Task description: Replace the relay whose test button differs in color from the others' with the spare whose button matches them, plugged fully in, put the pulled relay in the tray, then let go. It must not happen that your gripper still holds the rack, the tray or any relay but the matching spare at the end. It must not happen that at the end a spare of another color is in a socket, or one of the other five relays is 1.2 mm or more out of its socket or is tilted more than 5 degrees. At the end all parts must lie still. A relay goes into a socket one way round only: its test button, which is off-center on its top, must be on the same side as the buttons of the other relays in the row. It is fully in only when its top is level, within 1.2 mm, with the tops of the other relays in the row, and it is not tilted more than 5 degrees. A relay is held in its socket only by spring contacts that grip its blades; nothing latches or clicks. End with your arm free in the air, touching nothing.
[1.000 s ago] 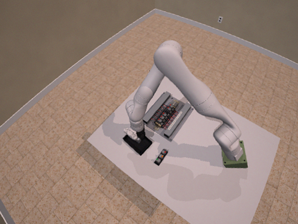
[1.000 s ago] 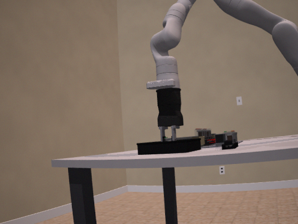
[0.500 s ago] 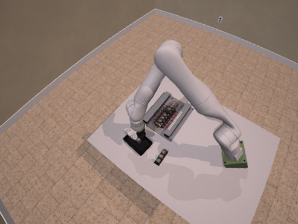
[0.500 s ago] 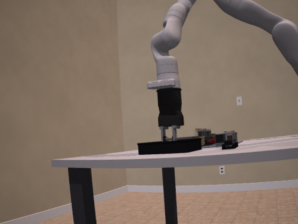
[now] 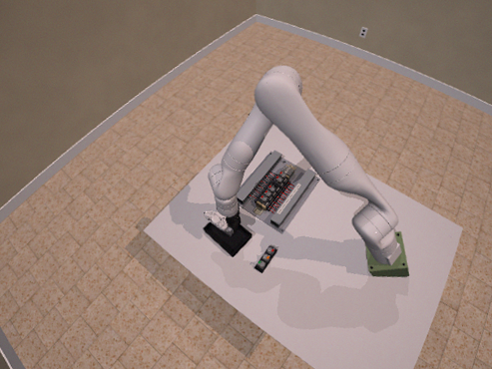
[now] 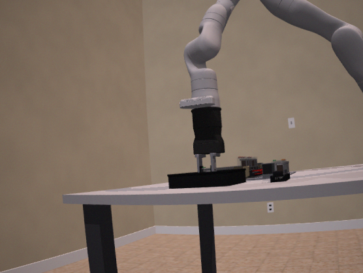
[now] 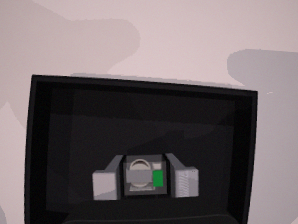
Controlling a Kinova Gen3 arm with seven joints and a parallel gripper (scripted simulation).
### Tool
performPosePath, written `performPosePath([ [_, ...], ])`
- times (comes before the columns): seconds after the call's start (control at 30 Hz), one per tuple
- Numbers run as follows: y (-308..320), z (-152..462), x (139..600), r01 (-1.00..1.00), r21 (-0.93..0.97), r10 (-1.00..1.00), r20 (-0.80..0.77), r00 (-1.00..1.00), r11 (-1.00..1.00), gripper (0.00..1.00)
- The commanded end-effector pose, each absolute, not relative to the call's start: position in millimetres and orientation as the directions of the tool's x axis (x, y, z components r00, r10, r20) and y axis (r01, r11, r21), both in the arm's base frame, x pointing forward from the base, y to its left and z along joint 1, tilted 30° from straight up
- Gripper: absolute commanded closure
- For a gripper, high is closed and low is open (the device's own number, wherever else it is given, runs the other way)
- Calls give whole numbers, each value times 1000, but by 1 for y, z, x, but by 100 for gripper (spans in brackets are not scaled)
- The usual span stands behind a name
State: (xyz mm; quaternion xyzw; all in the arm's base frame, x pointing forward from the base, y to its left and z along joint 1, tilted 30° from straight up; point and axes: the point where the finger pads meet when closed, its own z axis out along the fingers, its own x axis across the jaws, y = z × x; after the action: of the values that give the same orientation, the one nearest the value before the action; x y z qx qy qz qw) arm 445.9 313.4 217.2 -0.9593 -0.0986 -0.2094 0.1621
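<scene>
My gripper [image 5: 232, 231] [image 6: 206, 170] [image 7: 144, 168] points down and is shut on the green-button relay [image 6: 204, 168] [image 7: 140, 176], one finger on each side. The relay is inside the outline of the black tray [image 5: 219, 244] [image 6: 186, 183] [image 7: 150, 86]; its underside is hidden, so I cannot tell whether it touches the tray floor. Its green button is on the right in the wrist view. The relay row [image 5: 271, 188] [image 6: 249, 163] shows red buttons; an empty socket is too small to make out. The spare holder [image 5: 260, 270] [image 6: 278, 179] carries relays with green, orange and red buttons.
Grey ducts [image 5: 259, 175] [image 5: 294, 198] run along both sides of the relay row. The spare holder stands beside the tray, on the side toward the green arm base [image 5: 389, 269]. The tray walls rise around the fingers. The arm arches over the panel.
</scene>
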Motion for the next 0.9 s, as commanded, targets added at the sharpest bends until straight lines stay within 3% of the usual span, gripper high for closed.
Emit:
performPosePath([
  [0.0,310,215,445,253,-268,121,428,896,-930,100],
  [0.87,308,217,448,255,-268,122,427,896,-929,100],
])
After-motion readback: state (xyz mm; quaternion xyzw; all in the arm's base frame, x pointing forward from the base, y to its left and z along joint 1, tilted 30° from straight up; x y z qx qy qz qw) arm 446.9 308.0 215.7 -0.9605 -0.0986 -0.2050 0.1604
